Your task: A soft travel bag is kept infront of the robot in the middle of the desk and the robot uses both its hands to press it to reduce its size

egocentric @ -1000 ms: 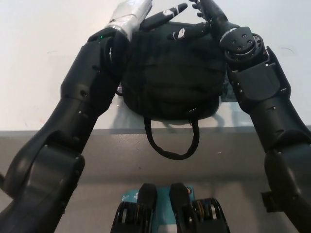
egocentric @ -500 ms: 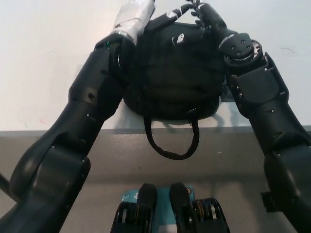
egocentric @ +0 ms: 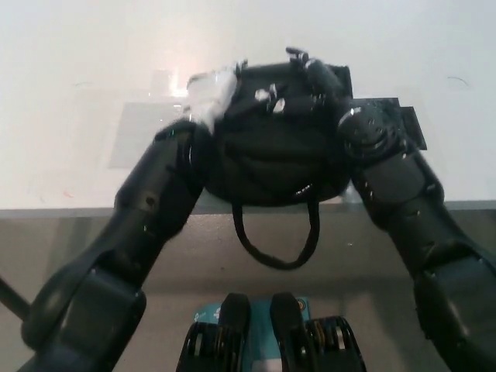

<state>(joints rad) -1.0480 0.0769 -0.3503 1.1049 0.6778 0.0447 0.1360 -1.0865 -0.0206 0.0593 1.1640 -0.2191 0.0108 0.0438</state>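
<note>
White desk (egocentric: 77, 93) fills the upper part of our view, with its near edge crossing just under the bag (egocentric: 275, 151). We see the black bag at the middle of the desk by that edge, its strap loop (egocentric: 275, 240) hanging down over the front. Our left hand (egocentric: 211, 91) lies against the bag's upper left, and our right hand (egocentric: 322, 77) sits on its upper right; both are blurred, so we cannot tell how the fingers are set. Compared with half a second ago, both hands sit lower in our view and closer in on the bag's top, the arms are bent tighter around its sides, and the bag looks narrower and more bunched. Our whole view has not shifted.
</note>
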